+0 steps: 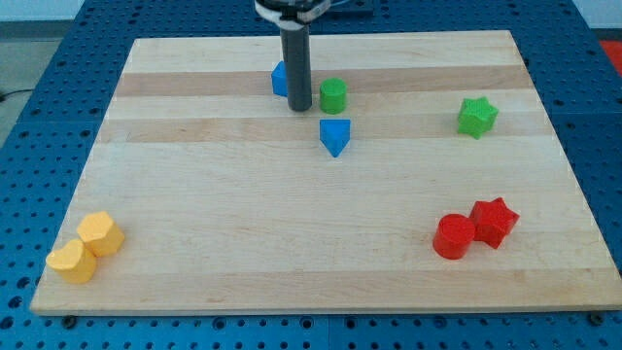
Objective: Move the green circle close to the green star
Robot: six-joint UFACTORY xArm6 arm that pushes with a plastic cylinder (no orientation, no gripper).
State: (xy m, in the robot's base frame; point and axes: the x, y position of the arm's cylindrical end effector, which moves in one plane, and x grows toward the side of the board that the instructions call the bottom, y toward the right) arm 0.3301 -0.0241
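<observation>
The green circle stands near the board's top middle. The green star lies well to its right, near the view's right side. My tip rests on the board just left of the green circle, with a narrow gap between them. The rod partly hides a blue block behind it on its left.
A blue triangular block sits just below the green circle. A red circle and red star touch at the lower right. Two yellow blocks sit at the lower left corner of the wooden board.
</observation>
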